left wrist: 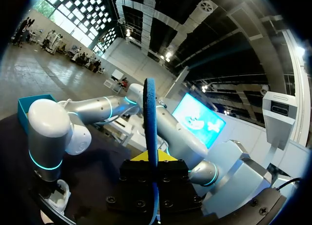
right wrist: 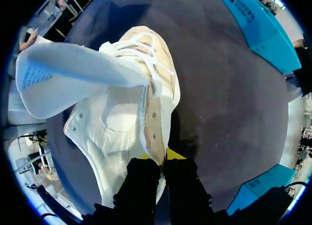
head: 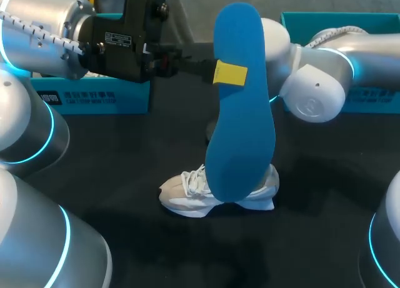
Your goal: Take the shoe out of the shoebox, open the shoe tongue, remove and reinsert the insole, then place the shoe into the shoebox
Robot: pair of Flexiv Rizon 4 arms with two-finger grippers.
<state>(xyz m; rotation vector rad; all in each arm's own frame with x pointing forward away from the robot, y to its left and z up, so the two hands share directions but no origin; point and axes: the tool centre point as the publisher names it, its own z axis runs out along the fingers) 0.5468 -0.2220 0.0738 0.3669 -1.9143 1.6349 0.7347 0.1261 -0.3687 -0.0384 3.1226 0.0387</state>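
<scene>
A blue insole (head: 240, 113) hangs upright above the table, with my left gripper (head: 230, 74) shut on its middle. In the left wrist view the insole (left wrist: 150, 117) stands edge-on between that gripper's (left wrist: 152, 156) fingers. Below it a white and beige shoe (head: 187, 194) lies on the black table (head: 125, 175). My right arm (head: 325, 82) comes down behind the insole, which hides its gripper in the head view. In the right wrist view my right gripper (right wrist: 163, 159) is shut on the beige rim of the shoe (right wrist: 122, 122). A broad white surface (right wrist: 73, 78), seemingly the shoe's tongue, stands out to the left from the laces.
A teal box (head: 94, 97) stands at the back left of the table and another teal box (head: 375, 25) at the back right, behind my right arm. Both show in the right wrist view too, one box (right wrist: 263, 25) ahead of the shoe.
</scene>
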